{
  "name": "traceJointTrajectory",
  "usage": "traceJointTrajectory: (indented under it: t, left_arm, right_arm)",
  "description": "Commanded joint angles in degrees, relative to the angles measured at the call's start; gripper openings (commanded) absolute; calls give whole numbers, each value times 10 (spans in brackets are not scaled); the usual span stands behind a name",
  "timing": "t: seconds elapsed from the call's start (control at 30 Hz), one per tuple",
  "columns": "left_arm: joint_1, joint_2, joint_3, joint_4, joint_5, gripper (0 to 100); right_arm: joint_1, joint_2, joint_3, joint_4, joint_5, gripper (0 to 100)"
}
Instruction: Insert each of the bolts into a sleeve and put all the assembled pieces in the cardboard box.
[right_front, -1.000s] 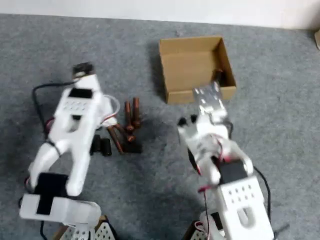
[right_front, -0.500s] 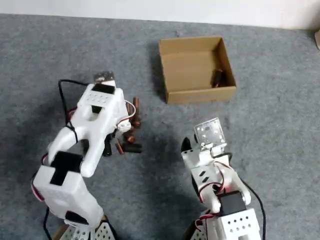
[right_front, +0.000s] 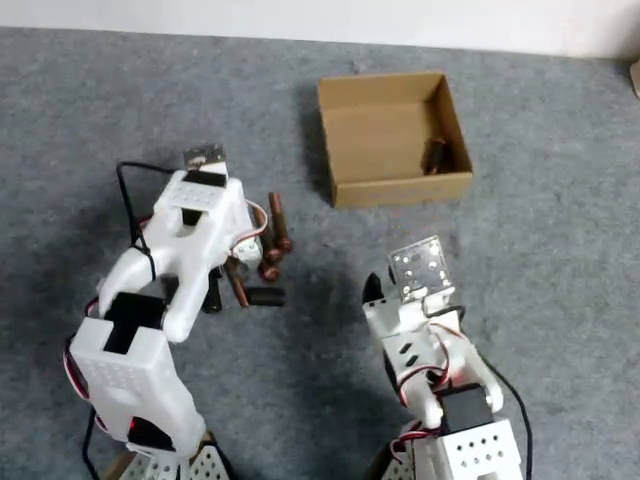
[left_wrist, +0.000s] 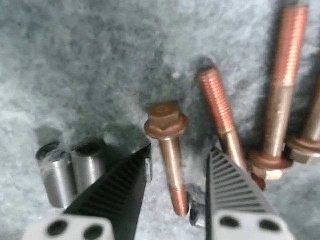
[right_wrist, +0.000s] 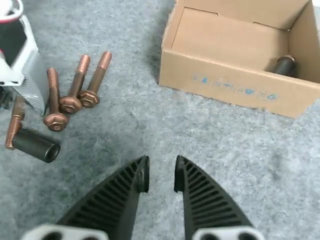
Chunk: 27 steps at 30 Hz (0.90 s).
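Blue print (right_wrist: 232, 86) on the cardboard box (right_wrist: 210, 67) is illegible.

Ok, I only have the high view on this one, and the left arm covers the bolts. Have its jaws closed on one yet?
Observer: Not yet. In the left wrist view the left jaws stand open on either side of one bolt lying on the carpet.
Operator: Any sleeves within its reach?
Observer: Probably. Two sleeves lie side by side just outside one jaw, on the side away from the other bolts.
Operator: And the right jaws, are they carrying anything?
Observer: No. The right wrist view shows them slightly open and empty above bare carpet, short of the cardboard box.
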Motion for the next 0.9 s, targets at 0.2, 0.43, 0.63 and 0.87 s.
traceJointTrajectory:
  t: [0.2,0.43,0.63,0.87]
  left_arm:
    - [15,6,-12,-26,4,25]
    - [24,-51,-7,3,3,4]
    - [-15,-225,73,23,3,4]
    - [-145,-364,138,2,14,4]
  right_arm:
    - [6,-7,-2,-19,7,81]
    - [2,-7,-3,-19,10,80]
    - [-110,-2,-1,15,119,8]
    - [-139,-2,-4,16,129,15]
